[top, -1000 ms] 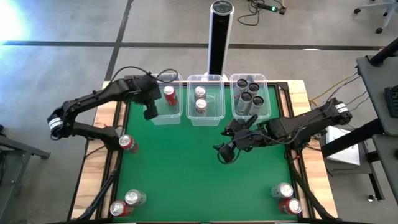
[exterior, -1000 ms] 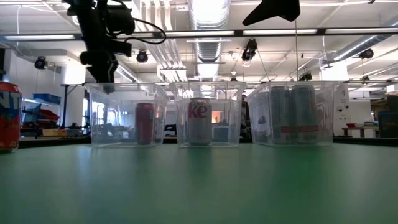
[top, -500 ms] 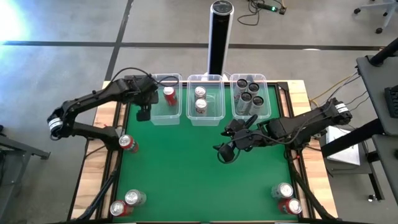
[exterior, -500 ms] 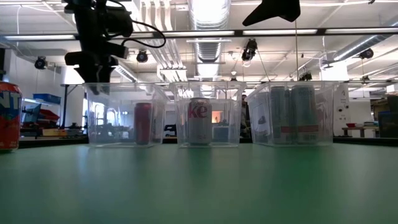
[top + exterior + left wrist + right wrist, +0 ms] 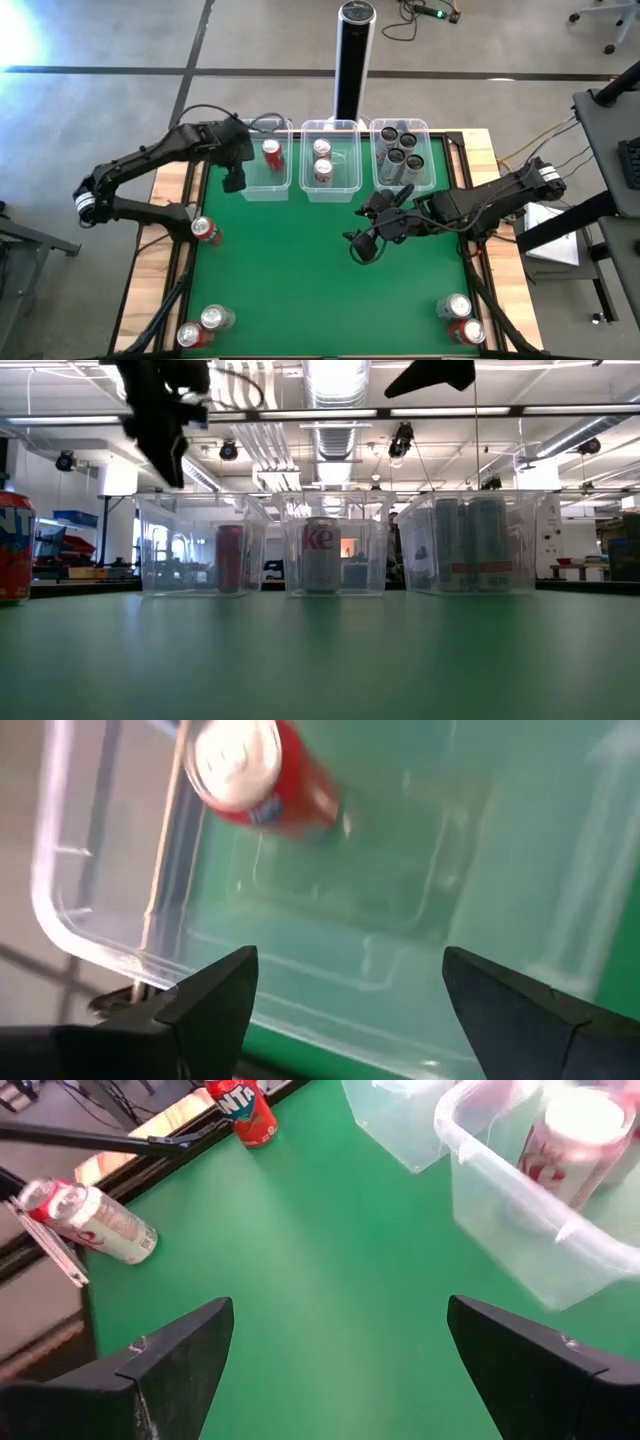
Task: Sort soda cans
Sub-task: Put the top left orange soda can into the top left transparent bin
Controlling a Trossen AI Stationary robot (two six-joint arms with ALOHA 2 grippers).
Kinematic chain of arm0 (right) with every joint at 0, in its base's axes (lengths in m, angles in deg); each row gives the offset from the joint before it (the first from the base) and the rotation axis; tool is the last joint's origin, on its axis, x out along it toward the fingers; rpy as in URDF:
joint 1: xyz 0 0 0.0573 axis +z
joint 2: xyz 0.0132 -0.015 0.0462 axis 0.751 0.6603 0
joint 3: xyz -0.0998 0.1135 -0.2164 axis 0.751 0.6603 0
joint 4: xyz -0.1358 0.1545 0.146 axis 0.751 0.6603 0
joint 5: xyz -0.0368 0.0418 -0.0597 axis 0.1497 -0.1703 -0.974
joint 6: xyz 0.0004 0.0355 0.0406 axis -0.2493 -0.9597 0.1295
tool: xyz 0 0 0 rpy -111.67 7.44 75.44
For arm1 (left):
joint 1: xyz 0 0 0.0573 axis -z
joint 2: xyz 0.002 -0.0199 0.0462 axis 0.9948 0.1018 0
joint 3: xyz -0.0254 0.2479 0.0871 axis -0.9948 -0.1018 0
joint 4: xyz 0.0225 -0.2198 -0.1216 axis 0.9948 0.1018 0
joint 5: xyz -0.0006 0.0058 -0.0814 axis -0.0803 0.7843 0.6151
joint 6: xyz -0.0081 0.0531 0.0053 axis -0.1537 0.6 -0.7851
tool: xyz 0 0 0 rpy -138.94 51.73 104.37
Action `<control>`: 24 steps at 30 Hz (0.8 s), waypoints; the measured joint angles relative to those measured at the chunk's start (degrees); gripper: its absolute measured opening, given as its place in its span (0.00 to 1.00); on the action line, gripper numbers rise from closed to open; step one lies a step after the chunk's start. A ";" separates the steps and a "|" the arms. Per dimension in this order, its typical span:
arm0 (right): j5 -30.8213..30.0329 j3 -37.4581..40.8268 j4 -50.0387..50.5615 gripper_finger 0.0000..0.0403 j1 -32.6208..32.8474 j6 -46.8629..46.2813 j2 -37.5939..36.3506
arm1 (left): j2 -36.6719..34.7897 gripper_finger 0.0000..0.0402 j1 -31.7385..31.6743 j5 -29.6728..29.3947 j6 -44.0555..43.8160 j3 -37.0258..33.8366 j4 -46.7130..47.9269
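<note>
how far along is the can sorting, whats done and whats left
Done: the left tub holds one red can, the middle tub two silver-white cans, the right tub four dark cans. In hand: nothing; the left tool hangs open and empty by the left tub, the right tool open over the mat. Left: five loose cans, one at the left edge, two at each near corner.

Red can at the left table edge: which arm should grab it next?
Left. The left gripper, jaws open and empty, hangs by the left tub, on the red can's side. The right gripper is mid-table, farther off.
</note>
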 joint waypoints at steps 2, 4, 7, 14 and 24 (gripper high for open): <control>-3.44 0.00 -1.44 0.90 -0.01 3.03 0.00 | -0.61 0.75 0.20 2.63 -3.38 2.83 0.81; -6.82 0.00 -3.60 0.90 -0.15 6.57 0.00 | -1.78 0.75 0.65 5.93 -7.59 6.42 2.25; -10.32 0.00 -7.60 0.90 -0.78 10.77 0.00 | -4.60 0.75 1.73 14.89 -16.34 10.84 3.80; -10.77 0.00 -14.14 0.90 -0.99 13.61 1.03 | -16.82 0.75 9.61 20.58 -27.85 10.18 6.85; -5.22 0.02 -14.26 0.90 -1.92 5.35 6.60 | -31.23 0.77 13.88 21.74 -45.20 1.92 10.02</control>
